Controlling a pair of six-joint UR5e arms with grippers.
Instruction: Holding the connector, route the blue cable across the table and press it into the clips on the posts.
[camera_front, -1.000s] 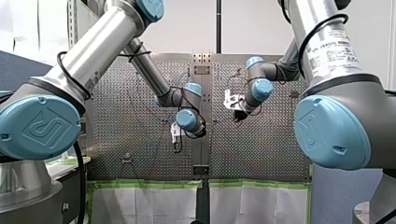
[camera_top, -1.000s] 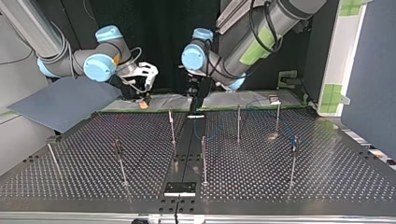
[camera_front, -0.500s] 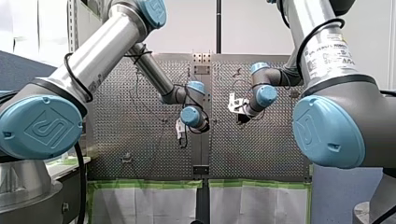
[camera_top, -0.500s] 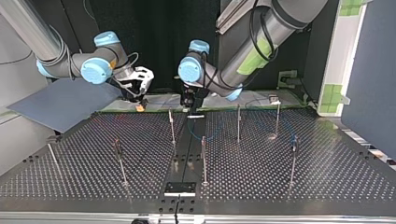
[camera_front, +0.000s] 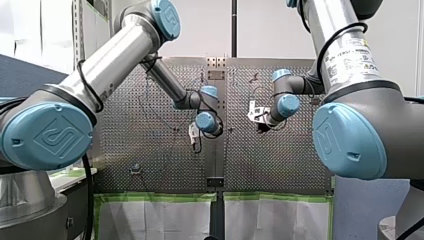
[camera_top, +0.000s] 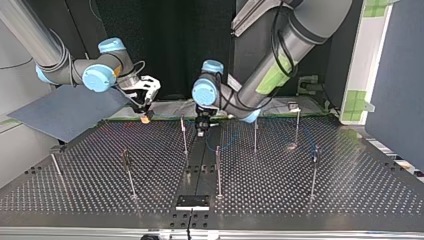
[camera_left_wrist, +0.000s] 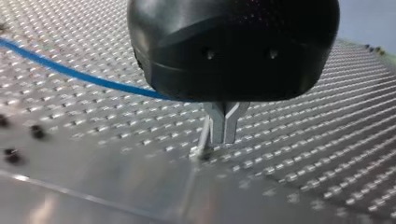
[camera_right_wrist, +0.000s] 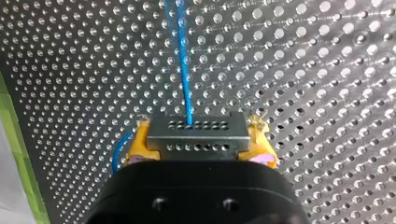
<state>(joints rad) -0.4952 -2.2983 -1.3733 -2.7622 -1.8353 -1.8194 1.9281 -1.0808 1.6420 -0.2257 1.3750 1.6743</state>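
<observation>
Connector (camera_right_wrist: 197, 133) clamped crosswise between yellow pads (camera_right_wrist: 140, 142) of my right gripper (camera_right_wrist: 201, 140), closed snug on it. Blue cable (camera_right_wrist: 184, 70) leading straight ahead, long axis away over the table (camera_right_wrist: 303, 70). Farther along, my left gripper (camera_left_wrist: 224, 128): fingers (camera_left_wrist: 231, 123) pressed together, cable passing behind; hold on it not visible. Post (camera_top: 184, 135) between both grippers, nearer my left.

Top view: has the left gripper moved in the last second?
Yes. My left gripper has come lower and slightly toward the view's left, and is now level with the thin post beside it.
</observation>
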